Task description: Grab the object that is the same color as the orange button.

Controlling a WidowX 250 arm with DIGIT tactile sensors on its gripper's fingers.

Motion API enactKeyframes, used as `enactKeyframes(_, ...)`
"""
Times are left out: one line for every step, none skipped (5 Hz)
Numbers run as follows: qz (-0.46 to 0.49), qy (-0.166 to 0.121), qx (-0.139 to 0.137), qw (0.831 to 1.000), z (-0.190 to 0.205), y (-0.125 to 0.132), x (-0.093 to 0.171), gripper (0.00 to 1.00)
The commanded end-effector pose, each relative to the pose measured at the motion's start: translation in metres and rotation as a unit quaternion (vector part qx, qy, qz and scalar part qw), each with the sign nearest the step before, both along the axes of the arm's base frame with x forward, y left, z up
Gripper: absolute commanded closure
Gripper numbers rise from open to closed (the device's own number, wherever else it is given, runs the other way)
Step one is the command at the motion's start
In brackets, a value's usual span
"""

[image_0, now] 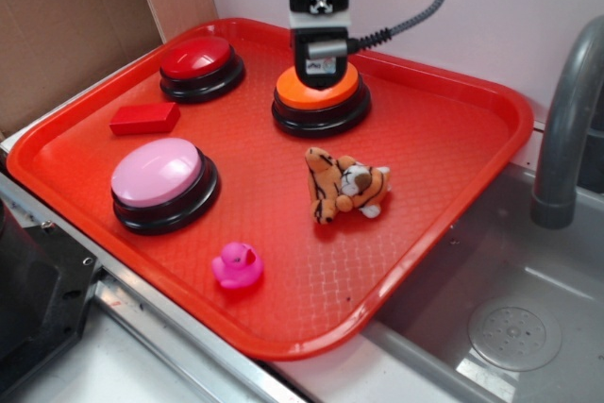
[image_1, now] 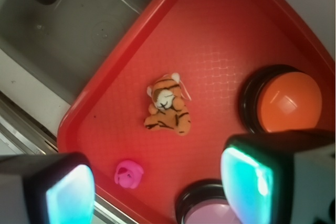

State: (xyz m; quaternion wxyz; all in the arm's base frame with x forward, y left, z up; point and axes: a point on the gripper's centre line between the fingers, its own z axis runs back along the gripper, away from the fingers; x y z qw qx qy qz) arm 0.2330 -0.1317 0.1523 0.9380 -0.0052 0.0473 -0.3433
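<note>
Tiger, your target, lay on its side on the red tray, just in front of the orange button and apart from it. You had the gripper hanging over that button with its fingers spread wide and nothing between them. A pink duck sat near the tray's front edge, with a pink button to its left.

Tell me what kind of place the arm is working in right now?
Probably a toy kitchen or sink-counter test setup: a red tray sits beside a grey sink basin with a faucet, and the tray holds big push buttons and small toys such as the plush tiger.
</note>
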Motion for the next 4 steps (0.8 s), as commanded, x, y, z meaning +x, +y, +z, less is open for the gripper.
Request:
enactKeyframes(-0.051,-0.009,-0.005,0.999,-0.04,-0.013,0.005,0.0)
enactKeyframes(-0.062,0.014,0.003,0.998,-0.055,-0.012,0.006,0.0)
enactKeyframes(-0.05,0.029,0.013,0.998,-0.062,0.003,-0.002,0.0)
enactKeyframes(-0.045,0.047,0.025,0.998,-0.073,0.013,-0.011,0.0)
